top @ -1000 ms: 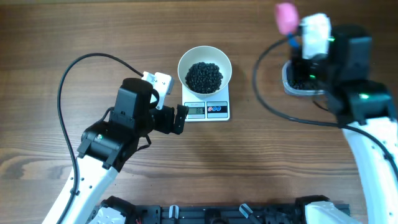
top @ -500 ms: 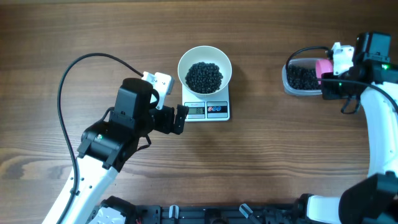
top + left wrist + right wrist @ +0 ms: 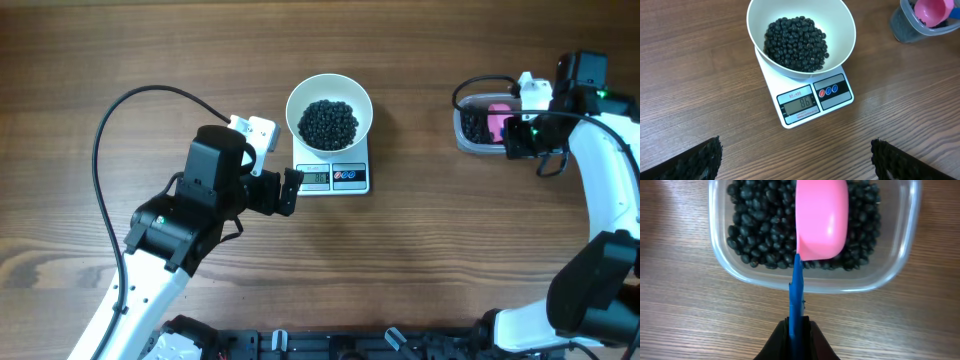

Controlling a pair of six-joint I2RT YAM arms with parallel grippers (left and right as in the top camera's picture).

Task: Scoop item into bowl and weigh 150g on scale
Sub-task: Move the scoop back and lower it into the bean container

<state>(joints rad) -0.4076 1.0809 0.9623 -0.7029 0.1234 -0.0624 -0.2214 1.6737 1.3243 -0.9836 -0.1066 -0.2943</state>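
Our left jaws stand wide beside the scale (image 3: pixel 345 178); our right jaws hold the scoop (image 3: pixel 821 217) by its handle, cup over beans (image 3: pixel 750 230) in the tub (image 3: pixel 850 286).

The scale (image 3: pixel 333 176) stands near the middle of the table (image 3: pixel 400 260). The bowl (image 3: pixel 329 111) sits on its rear part, leaving the display edge showing in front, toward the robot. A heap of beans (image 3: pixel 328 123) lies in the bowl. The left gripper (image 3: pixel 291 190) is just left of the scale's front corner, apart from it. Well to the right stands a tub (image 3: pixel 462 128) holding more beans (image 3: pixel 755 235). The scoop (image 3: pixel 822 217) is inside the tub above them, its handle crossing the tub's wall to the right gripper (image 3: pixel 796 330) beside it.
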